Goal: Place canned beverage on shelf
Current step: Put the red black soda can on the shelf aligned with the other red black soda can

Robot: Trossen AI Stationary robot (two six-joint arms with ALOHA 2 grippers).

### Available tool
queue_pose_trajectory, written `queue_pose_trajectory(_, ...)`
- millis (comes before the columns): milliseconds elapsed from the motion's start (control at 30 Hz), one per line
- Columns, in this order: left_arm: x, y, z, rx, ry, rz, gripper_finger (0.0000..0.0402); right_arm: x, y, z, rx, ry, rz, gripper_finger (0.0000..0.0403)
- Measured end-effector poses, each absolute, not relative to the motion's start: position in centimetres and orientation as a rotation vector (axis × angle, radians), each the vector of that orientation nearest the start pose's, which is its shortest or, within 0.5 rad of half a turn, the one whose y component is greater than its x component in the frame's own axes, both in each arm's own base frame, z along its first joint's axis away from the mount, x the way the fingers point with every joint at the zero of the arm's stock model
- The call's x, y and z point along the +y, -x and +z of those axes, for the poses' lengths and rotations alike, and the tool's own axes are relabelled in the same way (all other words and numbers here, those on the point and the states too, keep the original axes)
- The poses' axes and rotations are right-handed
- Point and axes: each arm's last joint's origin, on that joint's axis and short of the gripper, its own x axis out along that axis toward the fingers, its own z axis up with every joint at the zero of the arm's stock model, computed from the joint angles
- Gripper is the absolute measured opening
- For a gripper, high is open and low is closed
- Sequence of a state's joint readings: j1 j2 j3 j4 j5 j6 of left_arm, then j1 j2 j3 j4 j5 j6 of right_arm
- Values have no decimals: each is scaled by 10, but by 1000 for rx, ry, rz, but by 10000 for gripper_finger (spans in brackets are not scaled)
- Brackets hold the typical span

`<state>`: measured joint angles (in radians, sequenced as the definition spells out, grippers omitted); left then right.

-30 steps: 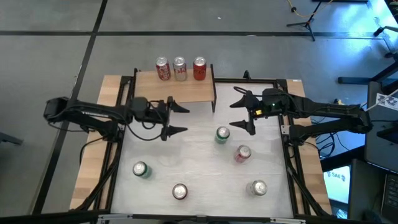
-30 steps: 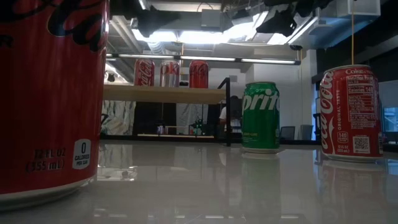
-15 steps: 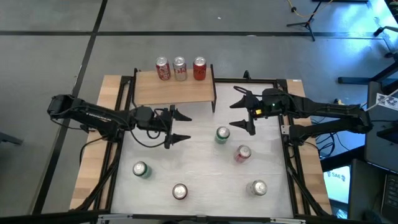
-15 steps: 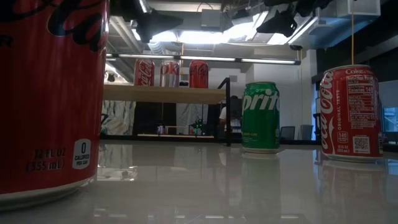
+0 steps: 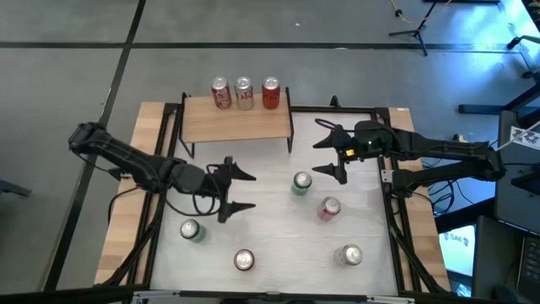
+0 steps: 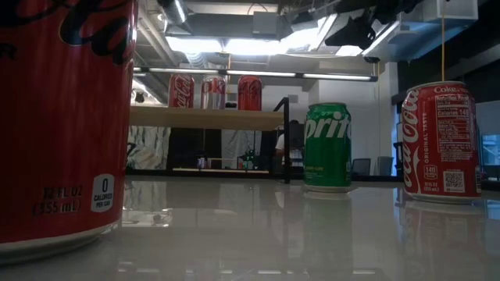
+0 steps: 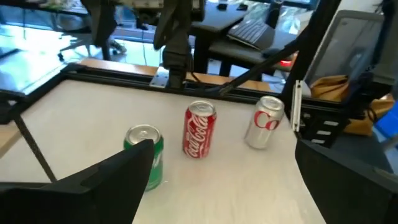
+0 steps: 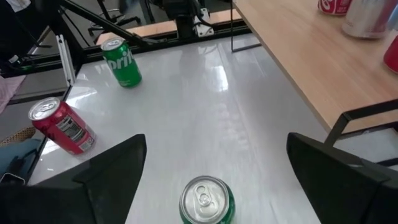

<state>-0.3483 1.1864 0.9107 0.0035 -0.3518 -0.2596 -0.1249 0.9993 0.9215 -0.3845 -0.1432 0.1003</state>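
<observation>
The light-wood shelf (image 5: 236, 123) stands on thin black legs at the table's far side, with three cans (image 5: 244, 93) upright along its far edge. Five more cans stand upright on the white tabletop: a green one (image 5: 301, 183), a red one (image 5: 329, 209), a silver one (image 5: 349, 255), a green one (image 5: 191, 230) and a red one (image 5: 244, 260). My left gripper (image 5: 242, 192) is open and empty above the table's middle, pointing right toward the green can (image 7: 146, 155). My right gripper (image 5: 325, 152) is open and empty right of the shelf, pointing left.
Wooden side strips (image 5: 126, 203) and black frame rails (image 5: 396, 228) border the tabletop. The shelf's near half (image 8: 311, 56) is bare. The white surface between the two grippers (image 5: 274, 211) holds a green can. The low view shows a big red can (image 6: 62, 117) close to the camera.
My left gripper has gone toward the table's near edge, away from the shelf's front, staying open and empty. The cans have not moved.
</observation>
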Motion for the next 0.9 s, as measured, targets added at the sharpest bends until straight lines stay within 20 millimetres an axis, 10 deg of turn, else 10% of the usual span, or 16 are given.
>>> queue_pose_trajectory(533, -163, -295, 326, 501, 208, 26, 381, -22, -211, 322, 469, -161, -5, 383)
queue_pose_trajectory(900, -208, -288, 319, 659, 491, 64, 381, -22, -211, 322, 469, -167, -7, 383)
